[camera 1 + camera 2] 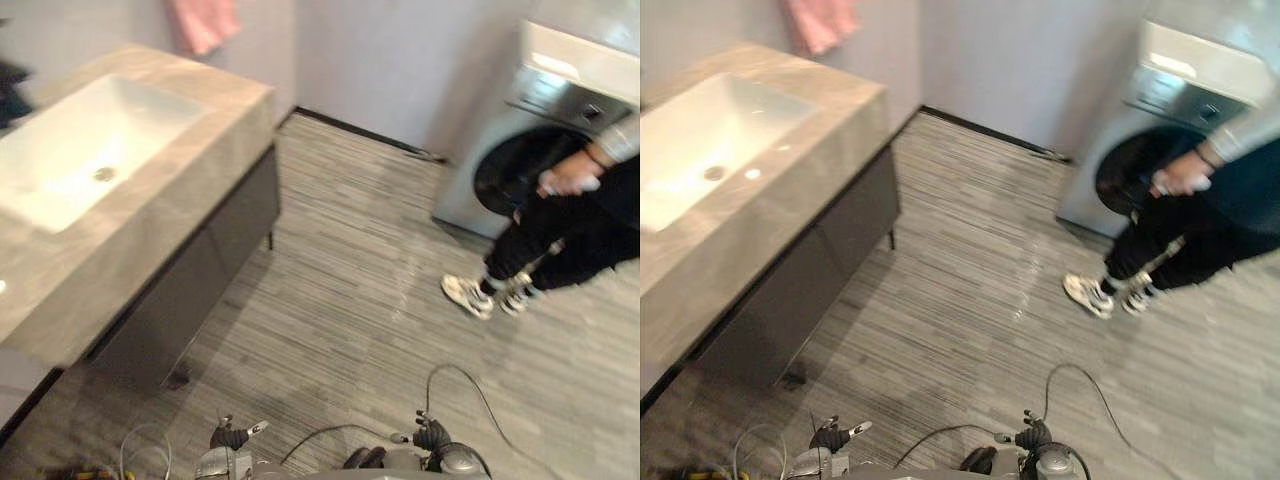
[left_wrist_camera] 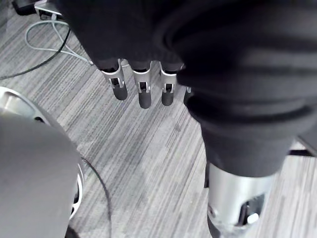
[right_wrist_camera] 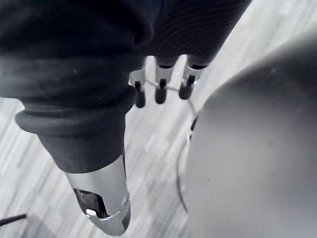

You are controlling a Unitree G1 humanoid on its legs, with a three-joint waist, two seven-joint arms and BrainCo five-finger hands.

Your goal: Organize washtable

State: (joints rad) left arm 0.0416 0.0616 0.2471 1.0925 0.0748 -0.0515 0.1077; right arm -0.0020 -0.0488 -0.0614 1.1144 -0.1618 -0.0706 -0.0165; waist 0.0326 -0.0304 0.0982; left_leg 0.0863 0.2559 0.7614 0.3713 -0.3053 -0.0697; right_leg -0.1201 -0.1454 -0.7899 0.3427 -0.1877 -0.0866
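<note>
I am looking down from the robot's head. The washtable (image 1: 170,190) is on my left, well apart from both hands. It has a pale stone top with a white sink (image 1: 70,150) set in it, and the sink has a small round drain (image 1: 104,174) at the bottom. Under the top is a dark cabinet (image 1: 190,280). A pink towel (image 1: 203,22) hangs on the wall behind it. On my right a person (image 1: 570,235) in dark trousers and white shoes (image 1: 468,295) stands just in front of a washing machine (image 1: 545,100) with a round dark door. The person's hand (image 1: 565,178) holds something small and white, and I cannot tell what it is. My left hand (image 2: 144,94) hangs low over the striped grey floor (image 1: 340,300), its fingers straight and loose, holding nothing. My right hand (image 3: 160,89) hangs low too, fingers straight and loose, holding nothing.
</note>
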